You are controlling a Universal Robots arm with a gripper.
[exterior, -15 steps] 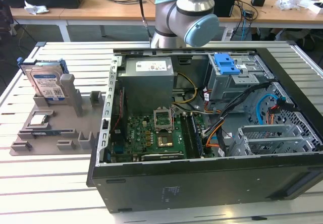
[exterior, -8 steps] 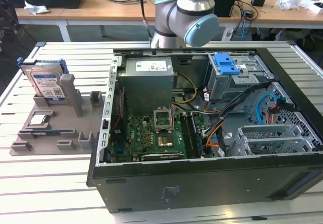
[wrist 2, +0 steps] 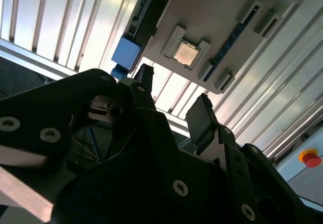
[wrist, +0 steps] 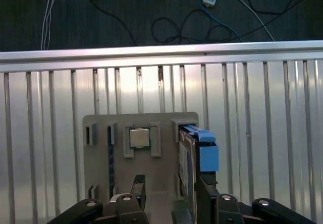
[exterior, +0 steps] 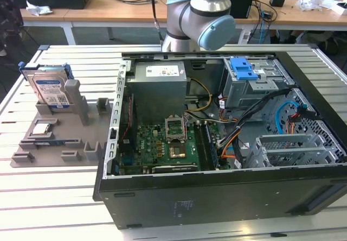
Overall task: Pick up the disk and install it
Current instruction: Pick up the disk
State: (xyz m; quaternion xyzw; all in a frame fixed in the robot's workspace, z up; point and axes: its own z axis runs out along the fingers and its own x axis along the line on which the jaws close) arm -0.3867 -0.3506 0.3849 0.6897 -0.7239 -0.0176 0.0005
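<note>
The disk, silver with a white-and-blue label and blue rails, stands on edge against a grey post on the grey fixture plate, at the exterior view's left. In the first wrist view I see the disk edge-on, its blue rail end beside it. The gripper hangs well above the plate, open, with nothing between its black fingers. In the second wrist view the gripper is open too, and the disk's blue rail lies beyond one fingertip.
A small square silver chip sits in a pocket of the plate next to the disk. The open computer case fills the exterior view's middle and right, with a blue bracket on its drive cage. The arm rises behind the case.
</note>
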